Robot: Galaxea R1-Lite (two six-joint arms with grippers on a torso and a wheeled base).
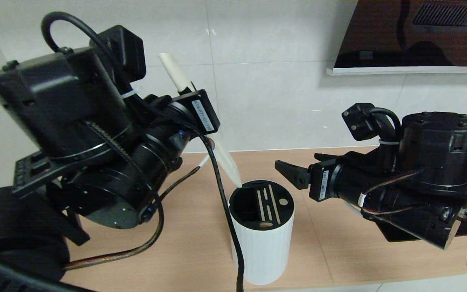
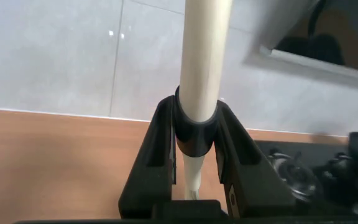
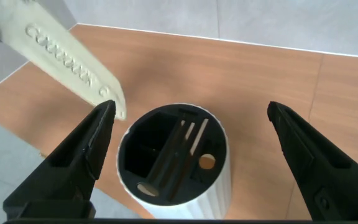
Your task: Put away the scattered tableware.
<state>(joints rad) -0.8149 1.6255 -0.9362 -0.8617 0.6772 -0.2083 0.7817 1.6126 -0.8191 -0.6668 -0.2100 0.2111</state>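
One knife (image 1: 225, 162). One holder (image 1: 264, 247), with one square well and two round holes in its top. Two grippers: a left gripper (image 2: 194, 140) and a right gripper (image 3: 190, 112). One counter (image 1: 339, 243). One hood (image 1: 412, 32).

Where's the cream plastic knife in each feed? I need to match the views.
Head view: the cream plastic knife slants down to the rim of the white ribbed holder.
Left wrist view: its handle is clamped in the left gripper.
Right wrist view: its blade ends beside the holder's rim.
Shared landmark: the light wooden countertop.
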